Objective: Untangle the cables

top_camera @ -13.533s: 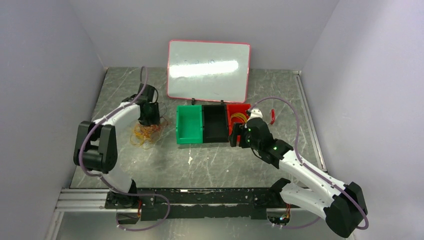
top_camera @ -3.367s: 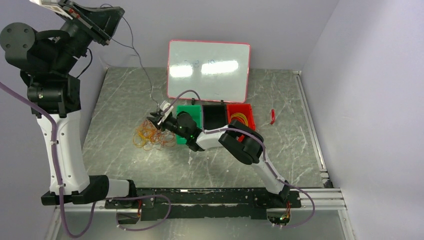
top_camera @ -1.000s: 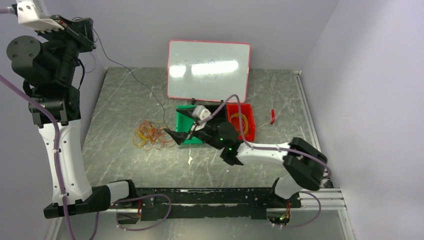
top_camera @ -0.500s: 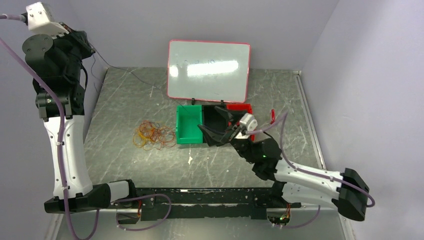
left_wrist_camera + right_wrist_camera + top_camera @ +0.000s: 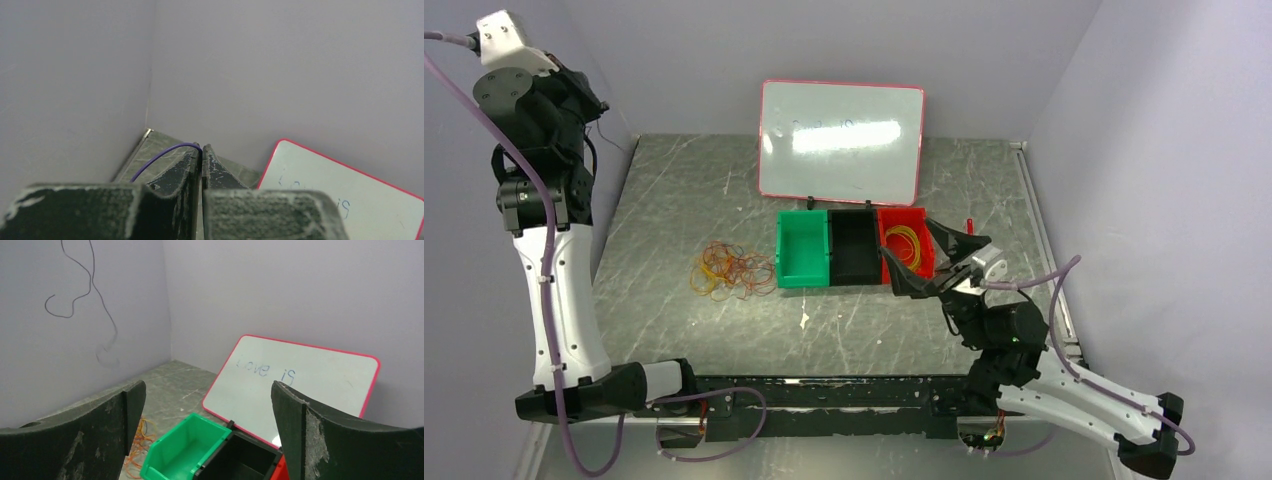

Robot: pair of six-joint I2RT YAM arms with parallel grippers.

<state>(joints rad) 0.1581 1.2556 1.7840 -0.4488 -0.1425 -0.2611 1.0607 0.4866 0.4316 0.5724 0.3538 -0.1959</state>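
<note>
Your right gripper (image 5: 206,387) has swung back from the pile to the near right of the bins, jaws spread wide and empty. Your left gripper (image 5: 201,150) stays pinched tight on one thin purple strand (image 5: 161,157), raised high by the left wall, so that cord looks freed. Wiry orange and yellow cables (image 5: 729,270) lie in a loose heap on the marbled table (image 5: 684,190), left of the glossy green bin (image 5: 802,250). Yellow loops (image 5: 904,245) sit in the red bin (image 5: 902,213).

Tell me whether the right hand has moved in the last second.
Yes: the right hand went right, from by the green bin to the red bin.
</note>
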